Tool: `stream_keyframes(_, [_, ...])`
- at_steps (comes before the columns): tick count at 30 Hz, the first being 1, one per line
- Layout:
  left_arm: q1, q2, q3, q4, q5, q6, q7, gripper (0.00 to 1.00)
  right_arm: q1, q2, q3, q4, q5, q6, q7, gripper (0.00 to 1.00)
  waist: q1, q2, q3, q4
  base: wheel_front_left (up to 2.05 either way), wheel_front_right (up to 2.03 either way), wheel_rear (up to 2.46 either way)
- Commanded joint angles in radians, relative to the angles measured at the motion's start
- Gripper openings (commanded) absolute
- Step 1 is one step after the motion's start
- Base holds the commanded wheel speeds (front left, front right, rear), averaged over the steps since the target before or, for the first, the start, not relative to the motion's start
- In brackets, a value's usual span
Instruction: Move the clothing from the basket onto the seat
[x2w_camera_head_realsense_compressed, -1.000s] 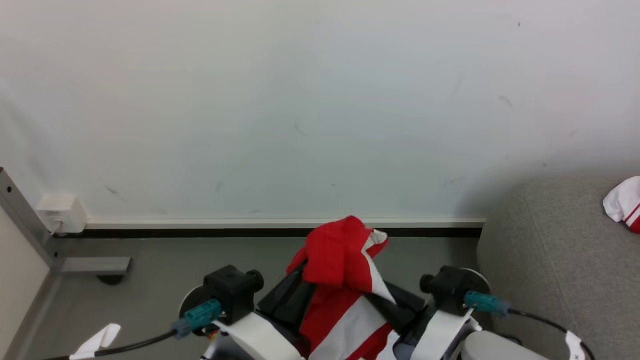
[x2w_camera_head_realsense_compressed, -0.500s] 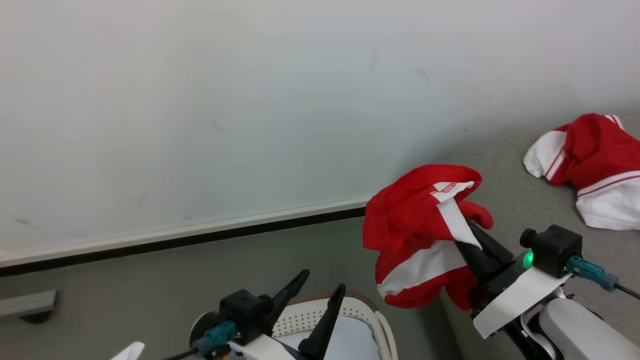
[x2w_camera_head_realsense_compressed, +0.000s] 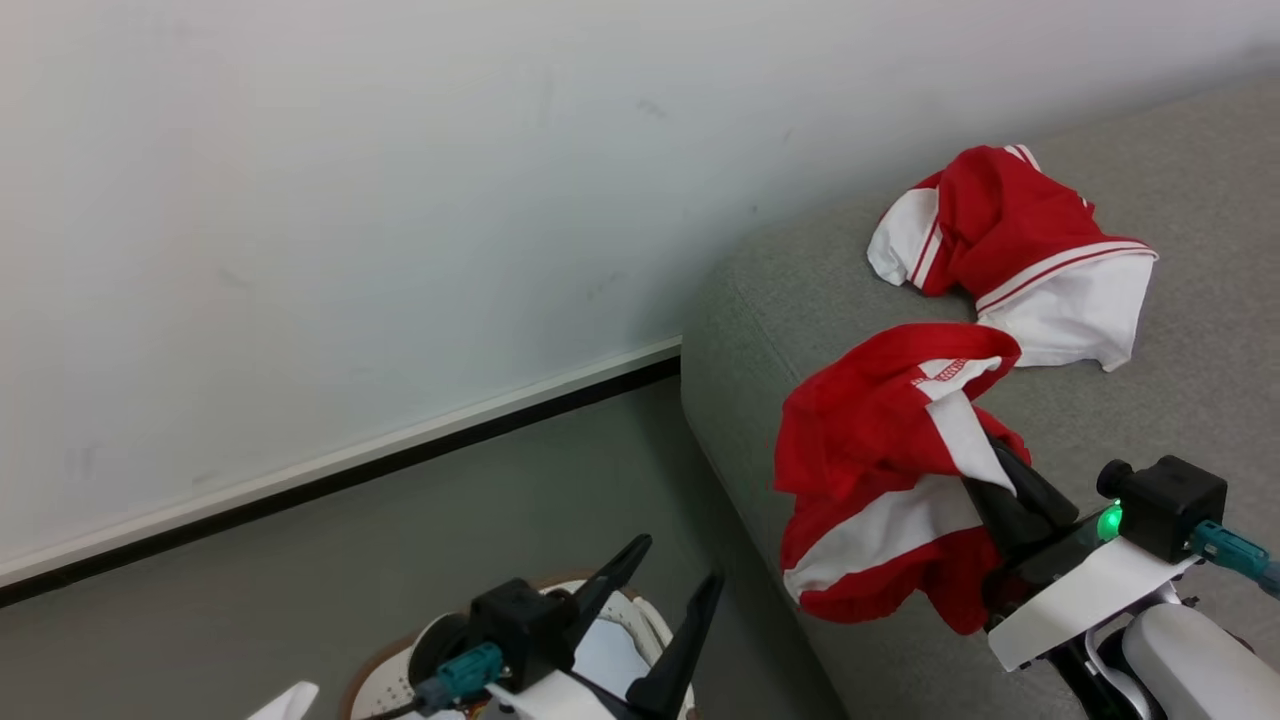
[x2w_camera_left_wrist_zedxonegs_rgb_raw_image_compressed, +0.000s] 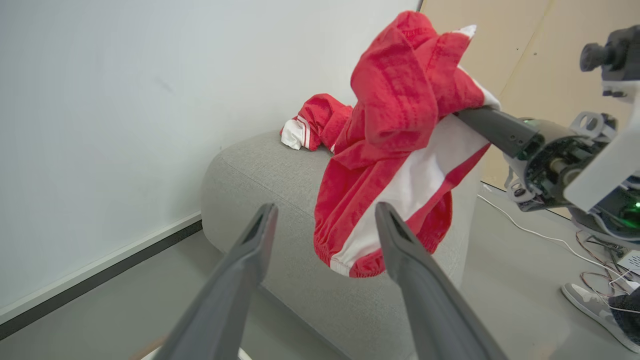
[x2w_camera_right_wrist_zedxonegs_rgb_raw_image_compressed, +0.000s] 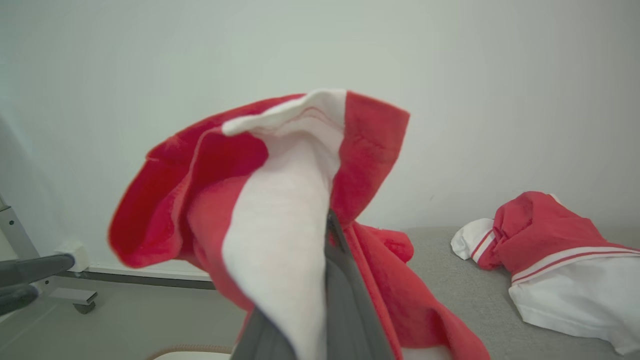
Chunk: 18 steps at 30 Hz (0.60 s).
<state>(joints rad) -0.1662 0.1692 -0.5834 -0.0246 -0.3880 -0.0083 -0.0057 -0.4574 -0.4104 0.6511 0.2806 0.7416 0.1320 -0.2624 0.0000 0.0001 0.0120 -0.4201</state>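
Observation:
My right gripper (x2w_camera_head_realsense_compressed: 990, 450) is shut on a red and white garment (x2w_camera_head_realsense_compressed: 890, 460), which drapes over its fingers and hangs at the end of the grey sofa (x2w_camera_head_realsense_compressed: 750, 330). In the right wrist view the cloth (x2w_camera_right_wrist_zedxonegs_rgb_raw_image_compressed: 280, 200) wraps one dark finger (x2w_camera_right_wrist_zedxonegs_rgb_raw_image_compressed: 345, 285). A second red and white garment (x2w_camera_head_realsense_compressed: 1010, 240) lies crumpled on the sofa seat beyond it. My left gripper (x2w_camera_head_realsense_compressed: 678, 562) stands open with nothing in it above the cream basket (x2w_camera_head_realsense_compressed: 385, 675), of which a brown rim and a perforated wall show. The left wrist view has the held garment (x2w_camera_left_wrist_zedxonegs_rgb_raw_image_compressed: 400, 125) past its open fingers (x2w_camera_left_wrist_zedxonegs_rgb_raw_image_compressed: 260, 235).
A white wall with a dark skirting strip (x2w_camera_head_realsense_compressed: 400, 460) runs behind the grey floor (x2w_camera_head_realsense_compressed: 300, 580). In the left wrist view a shoe (x2w_camera_left_wrist_zedxonegs_rgb_raw_image_compressed: 595, 310) and cables (x2w_camera_left_wrist_zedxonegs_rgb_raw_image_compressed: 545, 235) lie on the floor past the sofa (x2w_camera_left_wrist_zedxonegs_rgb_raw_image_compressed: 260, 165). A metal leg on a castor (x2w_camera_right_wrist_zedxonegs_rgb_raw_image_compressed: 75, 300) stands at the wall.
The head view has swung right, bringing the sofa in. A second ago both grippers were at the garment; now the right alone carries it to the sofa's end and the left is open.

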Motion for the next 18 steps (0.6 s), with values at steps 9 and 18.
stream_keyframes(9, [-0.112, 0.02, -0.014, -0.045, 0.054, -0.017, 0.038, 1.0, -0.092, 0.009, -0.186, 0.053, -0.067, -0.003, -0.003, 0.0, 0.0, -0.0001, 0.197, 0.038, 0.0, 0.0, 0.0])
stream_keyframes(18, [-0.298, 0.01, -0.001, -0.062, 0.098, -0.042, 0.038, 1.0, -0.473, -0.069, -0.56, 0.277, -0.138, -0.003, 0.006, 0.0, 0.0, -0.0001, 0.474, 0.176, 0.0, 0.0, 0.0])
